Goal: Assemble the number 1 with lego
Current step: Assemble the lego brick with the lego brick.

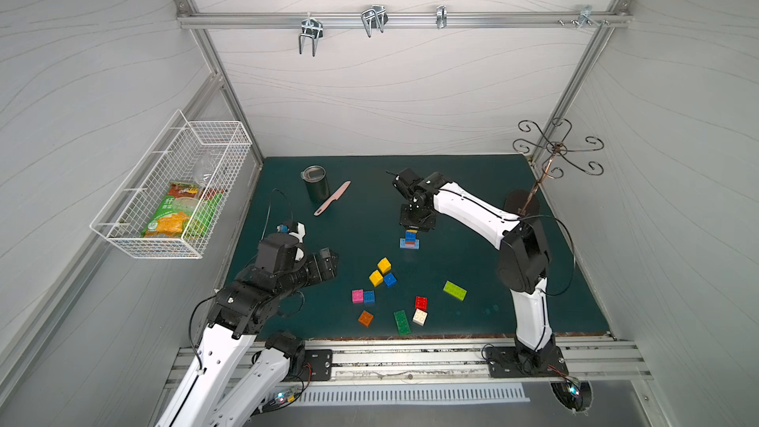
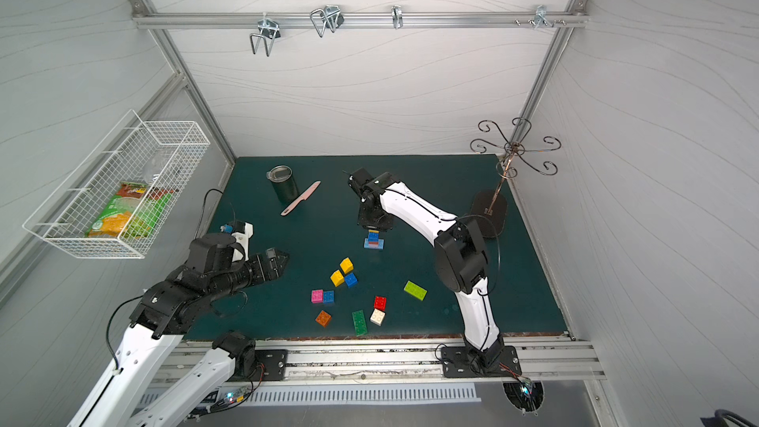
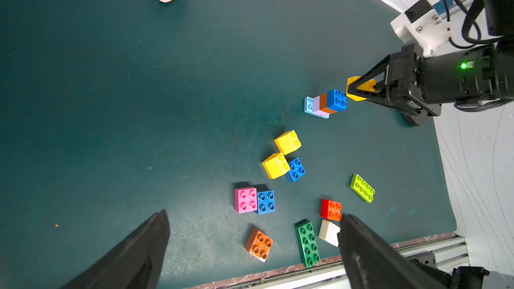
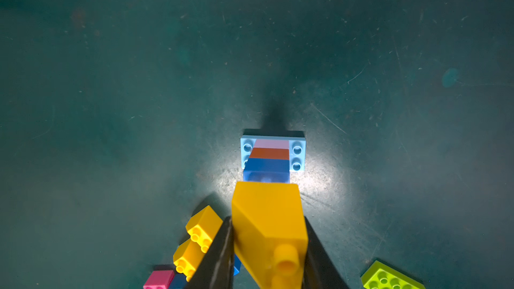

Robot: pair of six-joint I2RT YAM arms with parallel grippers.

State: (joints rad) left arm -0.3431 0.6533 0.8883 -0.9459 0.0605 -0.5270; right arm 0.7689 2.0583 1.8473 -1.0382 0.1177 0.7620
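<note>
Your right tool (image 4: 267,219) is clamped on a yellow brick (image 4: 264,204), poised just over the stack (image 3: 326,102), which stands mid-bench on the bench (image 1: 513,264): a light blue long brick with lilac, orange and blue squares on top. Whether the yellow brick is touching the blue one, you cannot tell. The likeliest trouble is alignment. The brick looks skewed in the jaws, so if you press down like that, the studs may not seat and it could twist in the grip or pop off sideways. The stack is narrow and nothing steadies it. Your left tool (image 3: 253,214) hangs wide open and empty, well apart, over the loose bricks (image 1: 384,273), so a crooked push could tip the column or skid its base. Letting go before it seats would drop the brick among the others. As for writing, only the green snack bag (image 1: 180,211) in the wire basket (image 1: 123,236) carries print, and it is too small to read.
</note>
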